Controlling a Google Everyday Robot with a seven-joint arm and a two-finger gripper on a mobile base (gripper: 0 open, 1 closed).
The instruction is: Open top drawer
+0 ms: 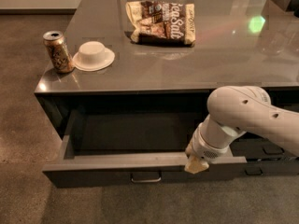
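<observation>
The top drawer (pixel 107 174) is pulled well out from under the grey counter. Its shallow grey inside (pixel 135 132) is bare, and its small bar handle (pixel 145 177) shows at the centre of the front. My gripper (pixel 196 164) hangs from the white arm (pixel 243 115) at the drawer front's top edge, to the right of the handle. Only its pale tip shows below the wrist.
On the counter top (pixel 210 64) stand a drink can (pixel 58 52) and an upturned white bowl (pixel 93 56) at the left, with a snack bag (pixel 162 22) further back. More dark drawer fronts (pixel 271 149) sit behind the arm at the right. Brown floor surrounds the cabinet.
</observation>
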